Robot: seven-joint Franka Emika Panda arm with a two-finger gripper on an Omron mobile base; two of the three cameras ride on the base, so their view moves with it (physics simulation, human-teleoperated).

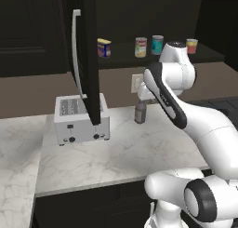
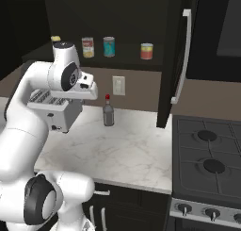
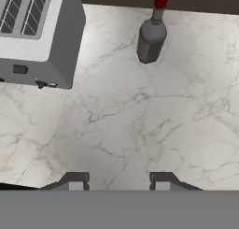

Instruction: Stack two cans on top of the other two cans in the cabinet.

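Observation:
On the cabinet's dark shelf [image 1: 124, 57] stand all the tins in a row, apart from one another. From the left: the squat yellow can with a blue band [image 1: 104, 48], the red, white and yellow can [image 1: 141, 47], the teal can [image 1: 157, 44] and the red-orange can [image 1: 191, 46]. The cabinet door [image 1: 88, 59] hangs open with its silver bar handle [image 1: 76, 55]. My gripper [image 3: 117, 181] is open and holds nothing. It points down at the marble worktop [image 3: 140, 130], well below the shelf.
A grey bottle with a red cap [image 3: 151, 34] stands on the worktop near the wall. A silver toaster [image 1: 81, 120] sits under the open door. A black stove [image 2: 207, 154] lies to the right. A wall outlet [image 2: 118, 85] is behind the bottle.

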